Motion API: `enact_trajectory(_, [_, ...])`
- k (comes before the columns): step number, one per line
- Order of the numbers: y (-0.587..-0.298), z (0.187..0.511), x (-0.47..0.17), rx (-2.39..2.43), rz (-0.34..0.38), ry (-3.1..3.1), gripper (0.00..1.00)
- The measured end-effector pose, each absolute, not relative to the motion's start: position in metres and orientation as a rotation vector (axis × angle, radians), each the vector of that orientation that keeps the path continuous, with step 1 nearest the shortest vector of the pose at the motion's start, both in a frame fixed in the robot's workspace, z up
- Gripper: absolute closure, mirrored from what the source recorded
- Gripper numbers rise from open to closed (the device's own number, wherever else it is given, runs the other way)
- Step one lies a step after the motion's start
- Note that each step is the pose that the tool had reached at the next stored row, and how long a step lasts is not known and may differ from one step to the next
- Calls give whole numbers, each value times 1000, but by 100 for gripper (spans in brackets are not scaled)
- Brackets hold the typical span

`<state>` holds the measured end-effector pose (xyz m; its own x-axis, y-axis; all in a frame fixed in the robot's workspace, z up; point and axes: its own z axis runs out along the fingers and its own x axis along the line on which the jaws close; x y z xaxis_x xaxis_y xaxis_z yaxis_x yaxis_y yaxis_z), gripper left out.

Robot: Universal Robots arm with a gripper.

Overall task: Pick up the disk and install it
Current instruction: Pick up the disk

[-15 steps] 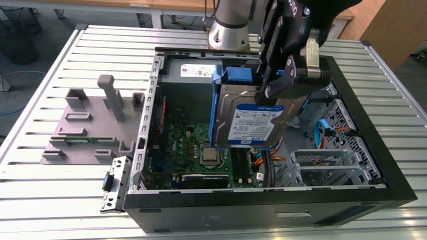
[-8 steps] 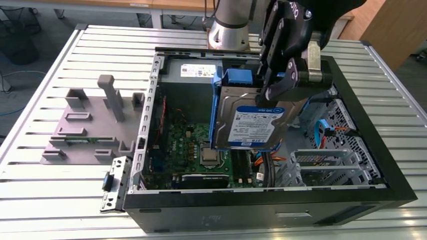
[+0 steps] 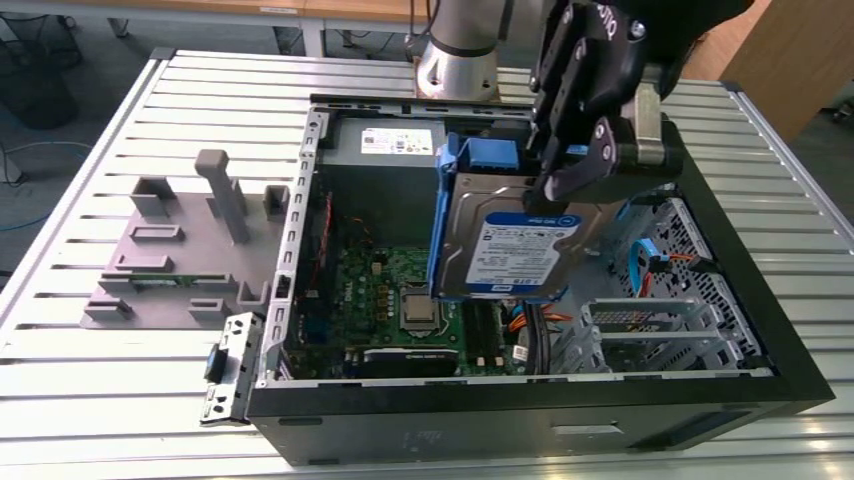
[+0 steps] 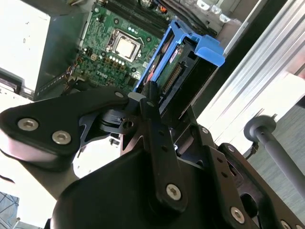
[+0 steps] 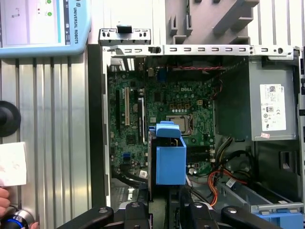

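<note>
1. As I watch from the remote console, the gripper is clenched on the disk. Its dark fingers pinch the upper end, and the jaws are pressed tight against the drive.
2. The disk hangs upright with a slight tilt. Its white-and-blue label faces the exterior view, and blue side rails run down its long edges.
3. It is over the open computer case. In the exterior view its lower edge overlaps the green motherboard, but I cannot tell how far above the board it hangs.
4. In the first wrist view I look down along the disk's edge, and one blue rail appears just beside the processor socket.
5. The grey box with a white sticker sits at the end of the case next to the arm's base, behind the disk in the exterior view.
6. A perforated metal bay with orange and blue cables lies inside the case toward the exterior view's right of the disk.
7. The case rests, open side up, on a slatted metal table. A grey plastic fixture stands just beside it on the exterior view's left.
8. A person's hand shows at the edge of the first wrist view, near a white slip of paper on the table.
</note>
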<state>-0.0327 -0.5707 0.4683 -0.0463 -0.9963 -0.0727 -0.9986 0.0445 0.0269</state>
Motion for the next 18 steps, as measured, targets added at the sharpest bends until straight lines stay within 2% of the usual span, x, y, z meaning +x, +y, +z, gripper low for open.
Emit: enact_trajectory(18, [-571, 468, 16, -2146, 108, 2245, 65])
